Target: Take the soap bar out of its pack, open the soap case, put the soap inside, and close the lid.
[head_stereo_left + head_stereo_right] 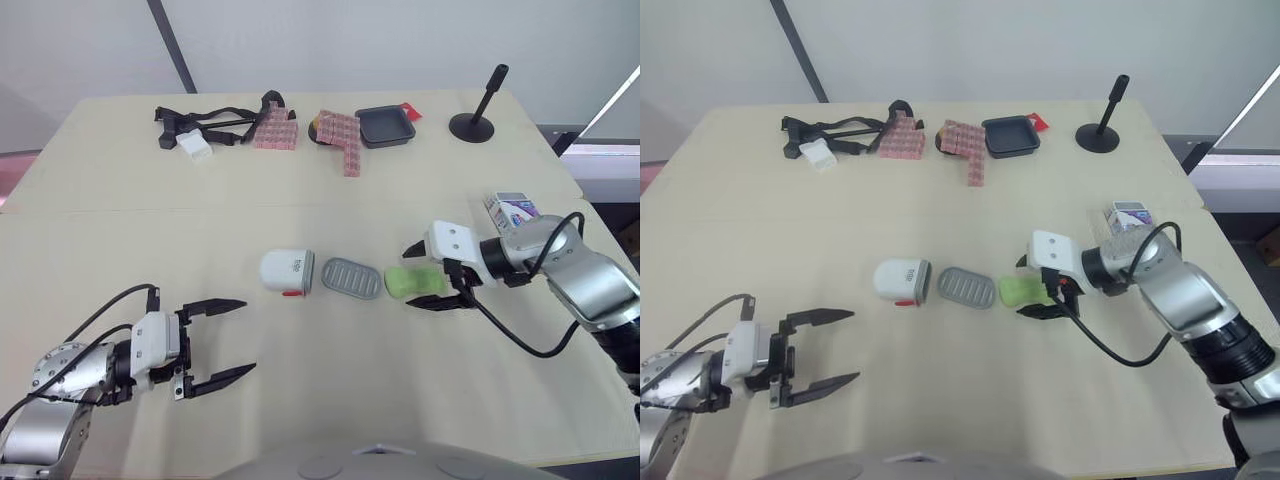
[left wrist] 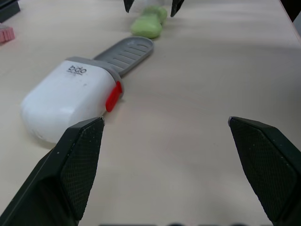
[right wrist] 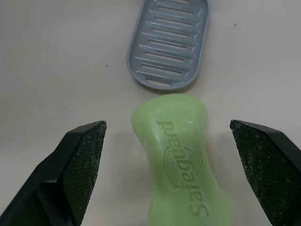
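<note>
The wide-open right end effector (image 1: 408, 278) is straddling the unpacked soap bar (image 3: 181, 155); the opened soap case (image 1: 288, 271) is awaiting filling.

The soap bar (image 3: 181, 155) is out of its wrapping: pale green, waisted, with "Safeguard" embossed on the upper face. It lies flat on the table (image 1: 300, 200) between the spread fingers of my right claw (image 1: 408, 277), and neither finger touches it. Just beside its left end lies the case's grey slatted tray (image 1: 351, 278), an empty oval lying flat. The tray's other end points into the mouth of the case's white shell (image 1: 288, 271), which lies on its side, grey-rimmed with a red tab. The white-and-blue pack (image 1: 512, 211) sits near the table's right edge.
</note>
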Robot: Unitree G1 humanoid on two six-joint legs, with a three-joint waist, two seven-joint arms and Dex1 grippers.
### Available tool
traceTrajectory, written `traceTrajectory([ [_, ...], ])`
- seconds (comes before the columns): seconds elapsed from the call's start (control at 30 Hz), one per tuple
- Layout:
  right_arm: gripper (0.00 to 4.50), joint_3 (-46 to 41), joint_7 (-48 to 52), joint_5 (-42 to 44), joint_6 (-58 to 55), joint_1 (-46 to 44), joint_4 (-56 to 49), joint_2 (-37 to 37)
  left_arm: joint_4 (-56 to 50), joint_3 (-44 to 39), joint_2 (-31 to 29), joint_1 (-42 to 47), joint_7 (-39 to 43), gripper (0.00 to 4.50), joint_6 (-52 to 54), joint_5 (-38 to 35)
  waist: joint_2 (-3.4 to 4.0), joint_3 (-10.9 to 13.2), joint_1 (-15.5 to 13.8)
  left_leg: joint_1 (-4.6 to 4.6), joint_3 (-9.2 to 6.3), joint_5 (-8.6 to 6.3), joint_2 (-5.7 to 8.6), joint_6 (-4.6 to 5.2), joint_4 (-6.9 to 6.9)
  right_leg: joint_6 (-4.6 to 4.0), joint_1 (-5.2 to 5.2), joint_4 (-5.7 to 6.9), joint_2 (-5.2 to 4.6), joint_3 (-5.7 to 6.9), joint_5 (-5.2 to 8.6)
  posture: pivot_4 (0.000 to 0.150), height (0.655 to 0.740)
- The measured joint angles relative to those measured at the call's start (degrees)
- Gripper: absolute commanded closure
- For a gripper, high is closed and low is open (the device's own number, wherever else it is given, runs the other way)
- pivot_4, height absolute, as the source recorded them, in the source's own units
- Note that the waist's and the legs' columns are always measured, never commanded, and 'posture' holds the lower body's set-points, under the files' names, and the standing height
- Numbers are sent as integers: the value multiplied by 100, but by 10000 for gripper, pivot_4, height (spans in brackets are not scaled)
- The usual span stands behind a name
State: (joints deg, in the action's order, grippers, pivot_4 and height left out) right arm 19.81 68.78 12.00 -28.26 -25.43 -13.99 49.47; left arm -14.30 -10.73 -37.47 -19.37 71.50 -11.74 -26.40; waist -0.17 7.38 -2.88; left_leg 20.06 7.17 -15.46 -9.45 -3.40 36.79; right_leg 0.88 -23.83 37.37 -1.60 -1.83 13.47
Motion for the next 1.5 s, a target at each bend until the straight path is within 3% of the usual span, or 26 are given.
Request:
traceTrajectory([
  [0.3, 0, 65, -14, -233, -29, -43, 195, -249, 226, -11, -55, 539, -300, 89, 212, -11, 0, 0, -4, 0, 3, 13, 0, -25, -1, 17, -2, 7, 3, -3, -10, 1500, 7400],
  [1.0, 0, 141, 169, -416, -37, -110, 394, -186, 775, 3, -266, 1096, 92, 89, -29, 7, -1, 0, -24, 6, 4, 18, -1, -36, -1, 27, -2, 10, 5, -4, -16, 1500, 7400],
  [1.3, 27763, 153, 176, -444, -188, -110, 390, -183, 878, 44, -266, 1206, 246, 0, -101, 5, -1, -1, -30, 4, 4, 18, -1, -36, -1, 27, -2, 10, 5, -3, -16, 1500, 7400],
  [1.5, 27898, 159, 176, -467, -146, -110, 389, -184, 903, 60, -266, 1268, 261, 0, -132, 6, -2, -1, -29, 6, 5, 18, -1, -36, -1, 27, -2, 11, 5, -4, -16, 1500, 7400],
])
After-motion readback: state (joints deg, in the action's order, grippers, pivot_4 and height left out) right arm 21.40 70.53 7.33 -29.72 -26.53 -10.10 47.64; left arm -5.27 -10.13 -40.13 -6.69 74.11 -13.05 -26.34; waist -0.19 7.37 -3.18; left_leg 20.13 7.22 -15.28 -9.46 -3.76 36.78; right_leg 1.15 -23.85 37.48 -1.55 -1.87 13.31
